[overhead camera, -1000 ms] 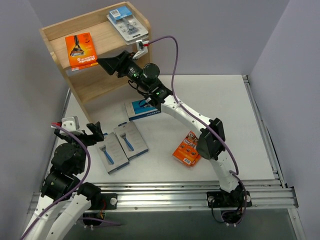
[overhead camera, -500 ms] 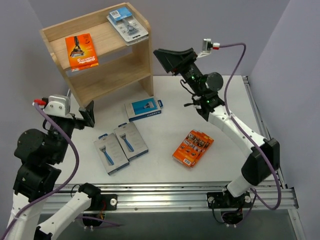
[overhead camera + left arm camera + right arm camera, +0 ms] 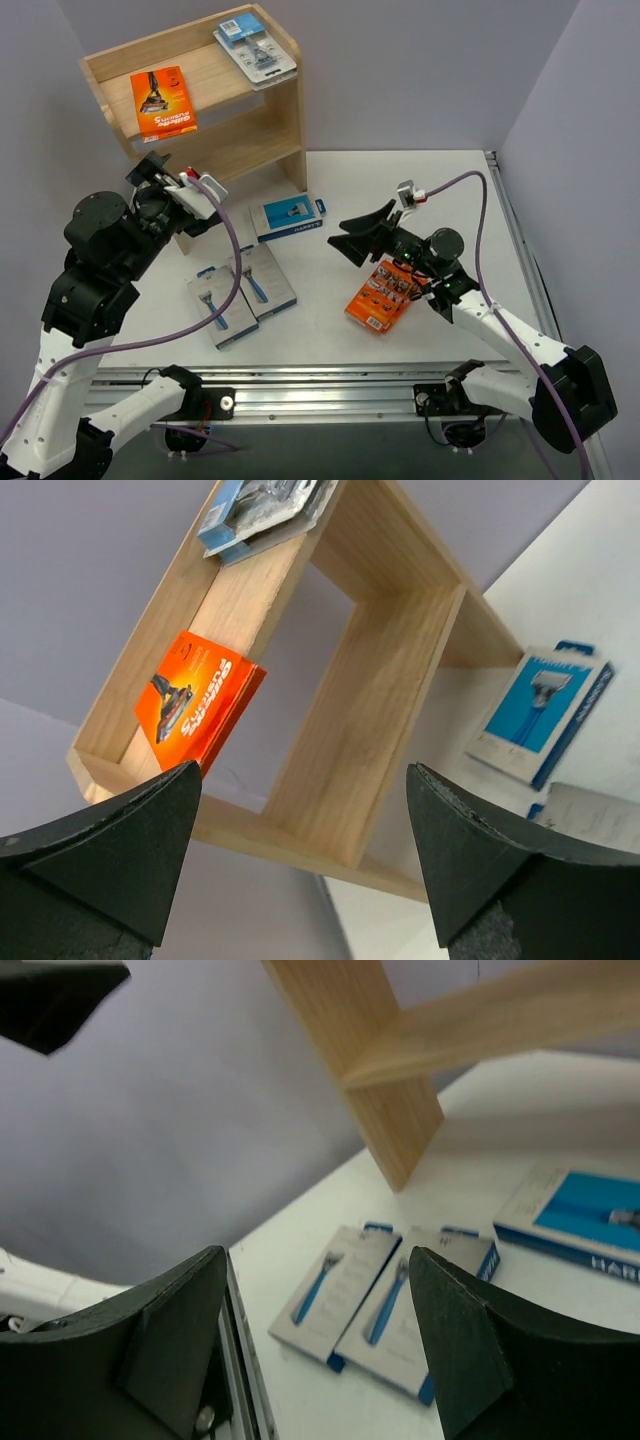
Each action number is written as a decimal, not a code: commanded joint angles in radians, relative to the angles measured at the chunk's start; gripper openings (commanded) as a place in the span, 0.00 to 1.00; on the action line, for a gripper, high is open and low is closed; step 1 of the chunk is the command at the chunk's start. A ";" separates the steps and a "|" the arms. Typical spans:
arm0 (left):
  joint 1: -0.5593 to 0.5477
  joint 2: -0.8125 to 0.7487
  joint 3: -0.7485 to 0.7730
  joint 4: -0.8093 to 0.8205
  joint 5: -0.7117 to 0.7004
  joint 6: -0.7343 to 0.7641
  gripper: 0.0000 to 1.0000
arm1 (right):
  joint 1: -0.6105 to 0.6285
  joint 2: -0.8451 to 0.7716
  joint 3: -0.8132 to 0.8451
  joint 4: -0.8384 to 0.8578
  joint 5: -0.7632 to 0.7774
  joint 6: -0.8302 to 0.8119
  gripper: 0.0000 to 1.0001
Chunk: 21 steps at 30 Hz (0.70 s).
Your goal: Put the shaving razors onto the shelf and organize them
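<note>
Lettering HARRY'S marks one grey-blue box (image 3: 288, 217) mid-frame on the table (image 3: 450, 190), two more boxes (image 3: 220, 308) lie paired below it, one orange pack (image 3: 162, 102) and one blister pack (image 3: 256, 45) top the shelf (image 3: 215, 72) upper left, another orange pack (image 3: 385, 296) lies centre-right, and left gripper (image 3: 300, 780) and right gripper (image 3: 318, 1260) gape empty.

Two orange razor boxes (image 3: 163, 103), two grey boxes picturing blue razors (image 3: 222, 307), one blue-and-white razor box (image 3: 288, 218), one clear blister pack (image 3: 256, 48) with blue header, one two-tier wooden shelf (image 3: 230, 150)
</note>
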 commanded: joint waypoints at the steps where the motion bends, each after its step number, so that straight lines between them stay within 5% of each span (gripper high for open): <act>1: 0.001 0.014 -0.012 0.021 -0.037 0.188 0.93 | -0.013 -0.017 -0.076 0.061 -0.123 -0.058 0.69; 5: 0.001 0.023 -0.021 0.062 -0.071 0.208 0.92 | -0.017 0.009 -0.130 0.092 -0.187 -0.070 0.69; 8: 0.001 0.045 0.008 0.112 -0.094 0.052 0.93 | -0.030 0.053 -0.134 0.110 -0.209 -0.071 0.69; 13: 0.001 0.054 0.062 0.194 -0.227 -0.564 0.93 | -0.060 0.116 -0.150 0.201 -0.223 -0.031 0.65; 21: 0.016 0.074 0.211 -0.036 -0.385 -1.255 0.69 | -0.100 0.128 -0.173 0.192 -0.201 -0.031 0.62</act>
